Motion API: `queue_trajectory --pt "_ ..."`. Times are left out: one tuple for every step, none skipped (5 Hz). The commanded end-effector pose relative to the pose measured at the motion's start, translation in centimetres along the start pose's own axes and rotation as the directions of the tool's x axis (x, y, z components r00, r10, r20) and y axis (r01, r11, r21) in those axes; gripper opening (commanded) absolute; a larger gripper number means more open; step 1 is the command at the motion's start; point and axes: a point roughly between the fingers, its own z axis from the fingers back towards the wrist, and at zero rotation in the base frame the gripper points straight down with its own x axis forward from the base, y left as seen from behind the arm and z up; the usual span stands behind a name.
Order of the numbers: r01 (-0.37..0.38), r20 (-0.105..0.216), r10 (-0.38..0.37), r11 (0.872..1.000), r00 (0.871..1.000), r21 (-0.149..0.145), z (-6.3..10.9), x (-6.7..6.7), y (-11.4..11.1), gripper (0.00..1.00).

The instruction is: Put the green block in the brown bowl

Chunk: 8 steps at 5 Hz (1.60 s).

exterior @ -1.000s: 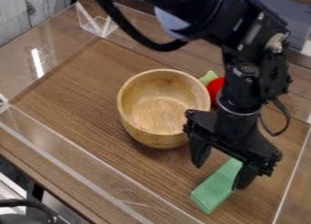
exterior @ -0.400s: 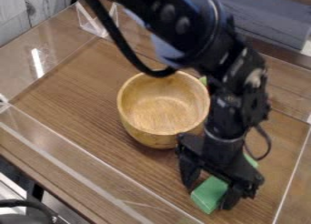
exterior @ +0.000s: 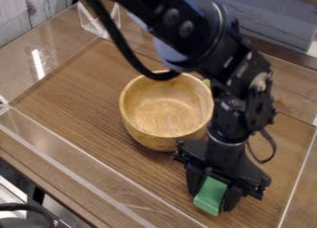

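The green block (exterior: 212, 198) lies flat on the wooden table, near the front right, just in front of the brown bowl (exterior: 139, 120). My gripper (exterior: 220, 194) points straight down over the block, with a black finger on each side of it. The jaws are shut on the block, which still rests on the table. The arm hides the block's far end. The bowl stands upright to the left of and behind the gripper, and nothing shows inside it.
Low clear acrylic walls (exterior: 74, 144) border the table along the front and left. A clear plastic stand (exterior: 96, 24) sits at the back left. My black arm (exterior: 186, 37) arches over the bowl's right side.
The gripper has sunk over the green block and its jaws have come together on the block's sides. The block has turned a little and the bowl has not moved.
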Motion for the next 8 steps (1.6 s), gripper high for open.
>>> queue_trajectory --pt "0.06 0.054 -0.058 0.998 0.997 -0.035 4.3 0.9 -0.1 0.0" --pt "0.085 0.079 -0.08 0.995 0.994 -0.055 8.0 1.4 2.3 0.0" --pt "0.073 0.096 -0.067 0.996 0.993 -0.061 10.1 2.3 6.2 0.0" --pt "-0.004 0.103 0.011 0.997 0.995 -0.071 11.0 3.8 7.8 0.0" --pt "-0.062 0.099 0.069 0.996 0.993 -0.065 10.9 3.8 7.8 0.0" --pt "-0.021 0.096 0.026 0.998 0.995 -0.058 10.5 3.6 7.5 0.0" --pt "0.02 0.094 -0.015 0.999 0.995 -0.051 10.2 3.5 7.1 0.0" --pt "-0.012 0.094 0.016 0.999 0.995 -0.043 9.6 3.0 6.7 0.0"
